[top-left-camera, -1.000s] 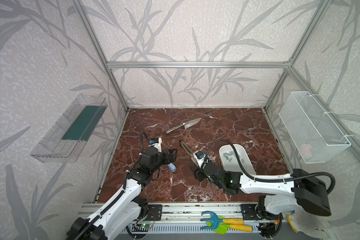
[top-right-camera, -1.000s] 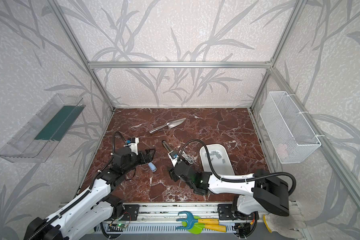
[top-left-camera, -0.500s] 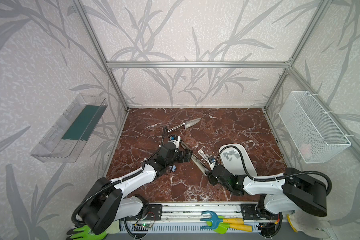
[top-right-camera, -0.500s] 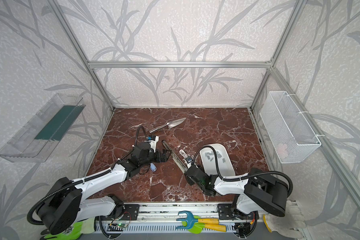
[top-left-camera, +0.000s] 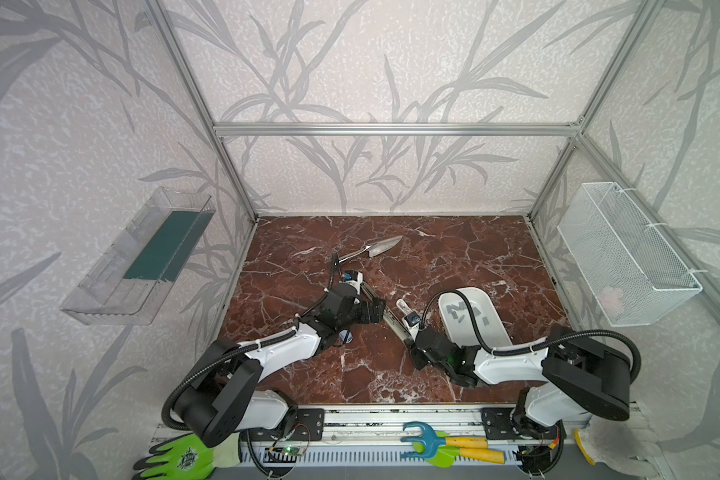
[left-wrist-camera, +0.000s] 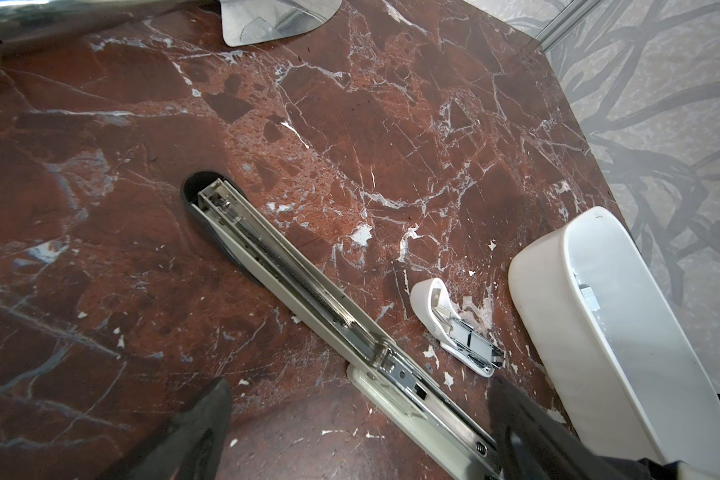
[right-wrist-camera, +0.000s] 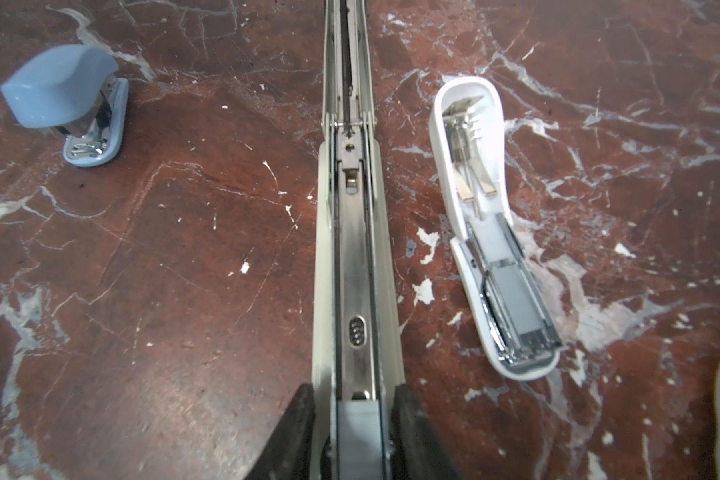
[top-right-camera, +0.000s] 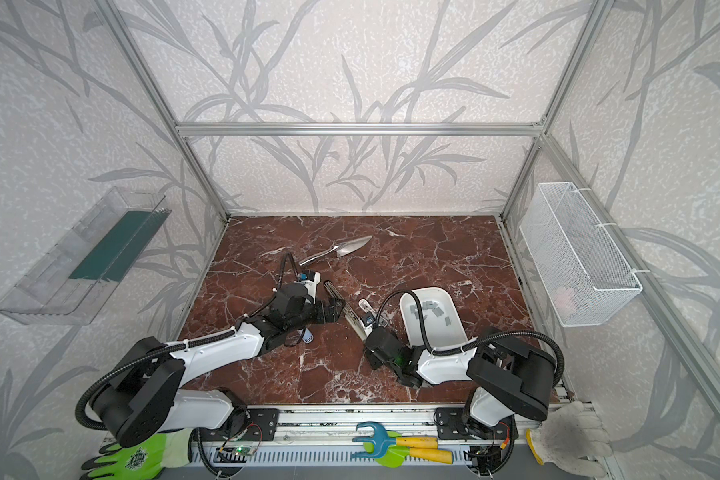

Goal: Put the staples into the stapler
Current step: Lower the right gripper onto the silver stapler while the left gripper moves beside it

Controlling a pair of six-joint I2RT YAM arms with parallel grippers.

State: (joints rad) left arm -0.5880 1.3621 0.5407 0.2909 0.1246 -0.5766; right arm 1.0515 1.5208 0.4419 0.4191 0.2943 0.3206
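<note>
Nearest the front edge of the bench (top-left-camera: 454,257), the right pincer (right-wrist-camera: 356,399) is pressed against both sides of the near end of the long stapler (right-wrist-camera: 356,249). The stapler lies opened flat, slanting away toward the far left. A dull-grey block sits in its channel between the fingers; whether it is a staple strip cannot be told. Farther along, the left pincer (left-wrist-camera: 360,384) is spread wide, held above the stapler. A small white stapler (right-wrist-camera: 495,249) lies open just right of the long one, and a small blue stapler (right-wrist-camera: 67,108) lies to its left. The staples (top-left-camera: 452,308) lie loose in a white tray (top-left-camera: 495,328) toward the bench's right edge, beyond and right of the right pincer and apart from both pincers. A metal trowel (top-left-camera: 375,249) lies farther back, near the middle.
</note>
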